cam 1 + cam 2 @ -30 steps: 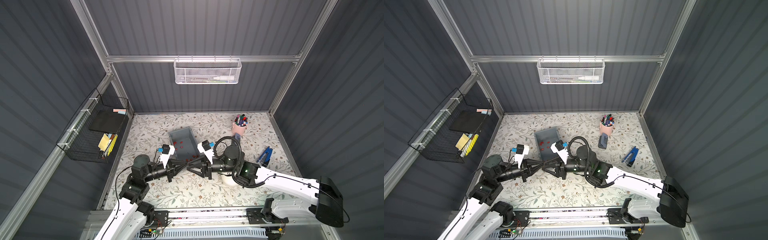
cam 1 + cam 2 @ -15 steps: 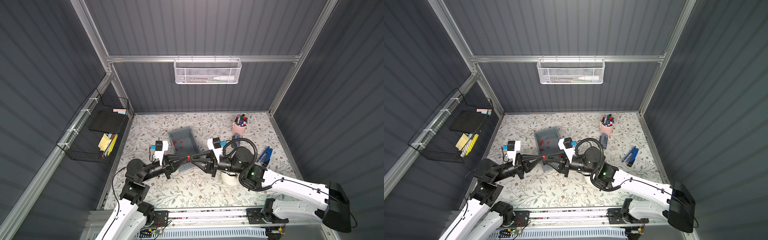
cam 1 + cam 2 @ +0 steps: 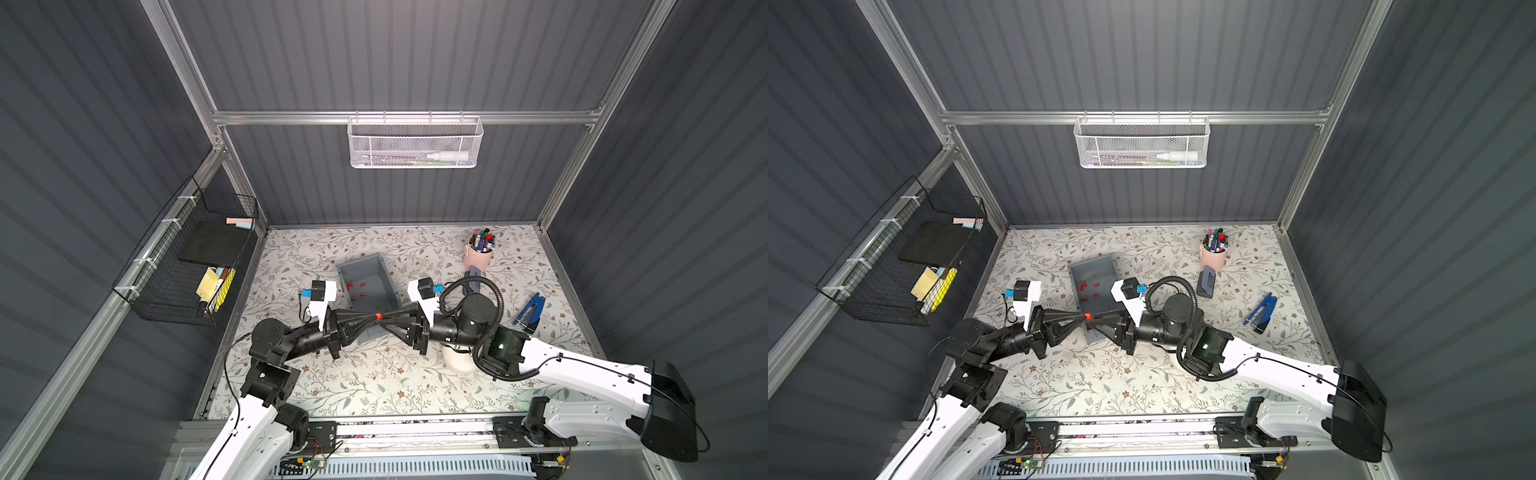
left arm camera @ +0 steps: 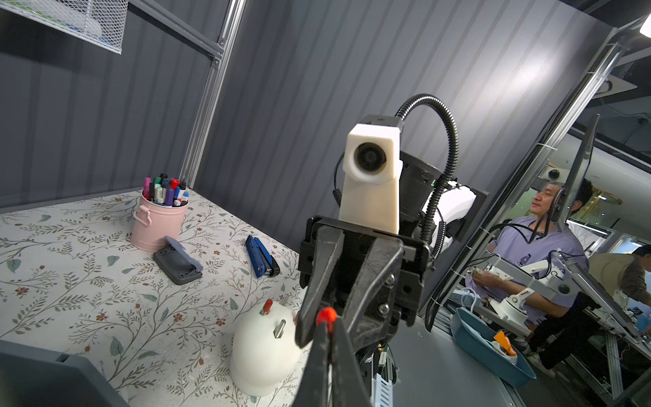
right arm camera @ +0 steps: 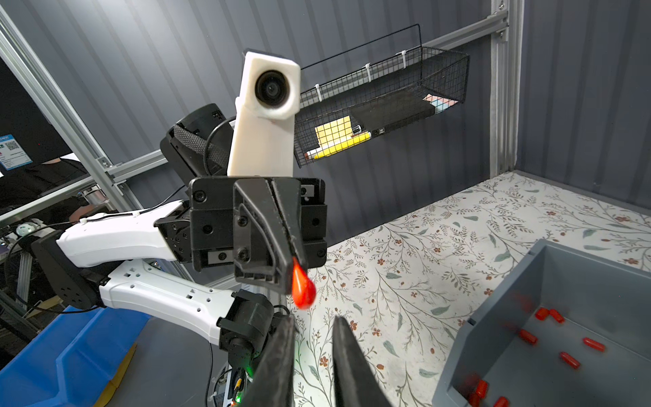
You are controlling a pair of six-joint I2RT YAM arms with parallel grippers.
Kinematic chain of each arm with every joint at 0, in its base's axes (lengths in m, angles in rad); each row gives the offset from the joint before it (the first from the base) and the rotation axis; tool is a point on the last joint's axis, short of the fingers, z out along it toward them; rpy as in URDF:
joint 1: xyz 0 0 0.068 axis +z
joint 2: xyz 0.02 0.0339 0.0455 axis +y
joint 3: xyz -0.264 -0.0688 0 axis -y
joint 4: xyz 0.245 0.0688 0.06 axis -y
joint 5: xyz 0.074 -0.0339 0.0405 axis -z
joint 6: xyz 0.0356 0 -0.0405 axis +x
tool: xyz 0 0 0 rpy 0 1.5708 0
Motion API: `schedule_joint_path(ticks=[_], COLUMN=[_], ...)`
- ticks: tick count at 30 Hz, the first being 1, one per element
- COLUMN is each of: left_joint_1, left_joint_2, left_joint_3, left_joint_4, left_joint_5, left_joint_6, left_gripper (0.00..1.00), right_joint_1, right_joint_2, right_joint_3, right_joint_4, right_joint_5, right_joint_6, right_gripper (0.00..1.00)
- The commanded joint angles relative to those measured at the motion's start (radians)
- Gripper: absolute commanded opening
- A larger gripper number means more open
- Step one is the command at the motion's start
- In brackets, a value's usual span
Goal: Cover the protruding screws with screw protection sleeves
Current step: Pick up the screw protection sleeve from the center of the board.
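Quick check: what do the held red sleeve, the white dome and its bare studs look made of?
Red sleeve: glossy soft-looking plastic or rubber; it looks pinched into a teardrop. White dome: smooth matte plastic, probably. Bare stud: silvery metal, shiny.

In a top view the right arm (image 3: pixel 478 320) hides most of the dome (image 3: pixel 455 362). In the left wrist view the right gripper (image 4: pixel 327 339) covers part of the dome, and the picture's edge cuts off the bin (image 4: pixel 42 384). In the right wrist view the held sleeve (image 5: pixel 303 290) is blurred.
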Motion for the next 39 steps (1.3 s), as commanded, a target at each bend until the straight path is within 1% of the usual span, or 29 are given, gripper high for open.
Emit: schedule_joint_path(ticks=[1,5,13,20,22,24,25,26,27,28,29,31,33,35,39], left_joint_1=[0.007,0.008,0.008,0.007,0.007,0.007,0.007,0.007,0.008,0.007,0.007,0.008,0.007,0.008,0.008], left_joint_2=[0.001,0.001,0.013,0.014,0.008,-0.004,-0.014,-0.025,-0.044,-0.069,-0.089,-0.127,-0.147,-0.155,-0.142], left_joint_3=[0.018,0.026,0.032,0.027,0.025,0.026,0.027,0.026,0.027,0.031,0.035,0.049,0.069,0.085,0.100], left_joint_4=[0.025,-0.002,-0.004,-0.006,-0.019,-0.065,-0.102,-0.139,-0.201,-0.280,-0.341,-0.459,-0.552,-0.611,-0.660], left_joint_5=[0.030,0.043,0.055,0.045,0.039,0.024,0.009,-0.005,-0.039,-0.083,-0.110,-0.146,-0.177,-0.192,-0.208], left_joint_6=[-0.018,-0.008,-0.014,-0.010,0.002,0.031,0.053,0.073,0.105,0.150,0.194,0.286,0.352,0.394,0.418], left_gripper=[0.00,0.00,0.00,0.00,0.00,0.00,0.12,0.39,0.71,0.91,0.99,0.99,1.00,0.99,0.99], right_joint_1=[0.002,0.002,-0.001,-0.002,-0.002,-0.002,-0.002,-0.002,-0.002,-0.002,-0.001,-0.001,-0.001,-0.001,-0.002], right_joint_2=[0.004,0.006,0.003,-0.012,-0.020,-0.037,-0.049,-0.064,-0.085,-0.111,-0.135,-0.201,-0.265,-0.327,-0.417], right_joint_3=[0.042,0.055,0.065,0.052,0.049,0.047,0.047,0.048,0.051,0.056,0.058,0.058,0.062,0.080,0.157], right_joint_4=[0.013,0.000,-0.022,-0.023,-0.030,-0.050,-0.071,-0.098,-0.144,-0.205,-0.263,-0.400,-0.544,-0.709,-1.094], right_joint_5=[-0.028,-0.043,-0.053,-0.053,-0.051,-0.041,-0.033,-0.025,-0.011,0.007,0.023,0.067,0.146,0.221,0.447], right_joint_6=[-0.024,-0.031,-0.044,-0.043,-0.044,-0.043,-0.043,-0.047,-0.053,-0.059,-0.066,-0.083,-0.096,-0.100,-0.083], right_gripper=[0.24,0.25,0.12,0.04,0.00,0.00,0.00,0.00,0.00,0.00,0.00,0.00,0.00,0.00,0.00])
